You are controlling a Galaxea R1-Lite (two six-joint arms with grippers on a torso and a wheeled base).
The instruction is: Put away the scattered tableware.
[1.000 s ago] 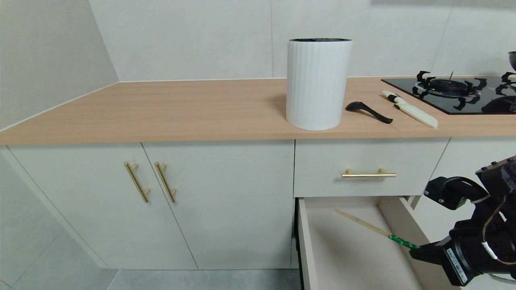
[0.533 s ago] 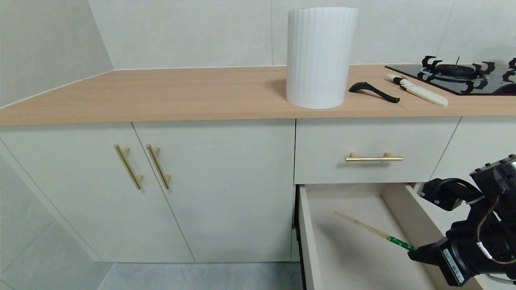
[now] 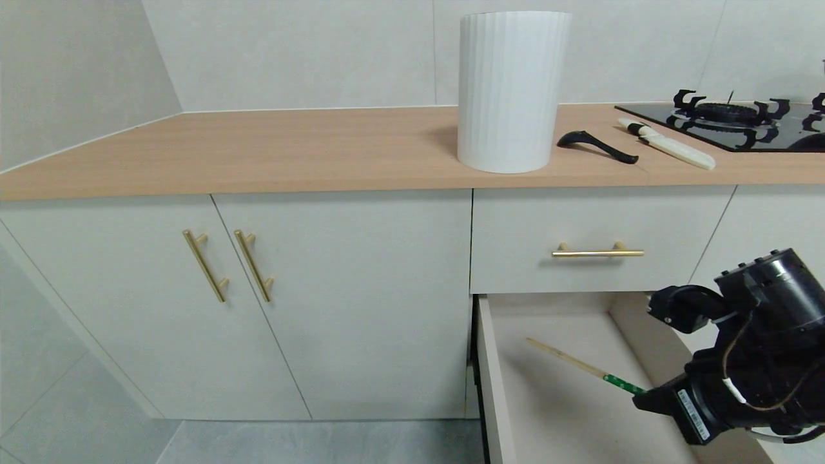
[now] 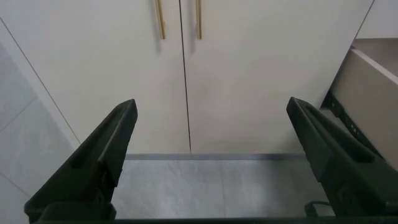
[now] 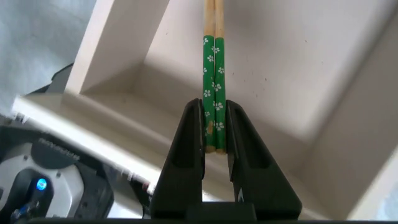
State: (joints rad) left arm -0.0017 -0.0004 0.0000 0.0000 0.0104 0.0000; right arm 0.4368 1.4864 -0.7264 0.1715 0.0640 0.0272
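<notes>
Right claw [image 3: 639, 394] is clamped on the green flowered end of a pair of chopsticks [image 3: 580, 366]. The bare wooden tips point into the open lower drawer [image 3: 493, 380]. Can't tell if the tips touch the drawer floor.

Right wrist view adds detail: both fingers of the right claw [image 5: 215, 124] pinch the 2 chopsticks [image 5: 210, 62] side by side, with the drawer [image 5: 118, 43] corner below them.

Left wrist view: left claw [image 4: 211, 109] is spread wide with nothing in it. It hangs low in front of the 2 cabinet doors [image 4: 249, 81], above the grey floor [image 4: 205, 186], with the open drawer's side [image 4: 367, 93] at the edge.

Head view alone shows the wooden counter [image 3: 290, 148]:
- 1 tall white ribbed canister [image 3: 509, 90]
- a black spoon [image 3: 596, 147] just beside it
- a cream-bladed knife [image 3: 667, 153] near the spoon
- a black gas hob [image 3: 728, 125] past the knife

Under the counter are 2 doors with gold bar handles [image 3: 206, 264] and 1 closed drawer with a gold handle [image 3: 598, 253], directly above the open one. Walls are pale tile, floor is grey tile [image 3: 322, 441].
</notes>
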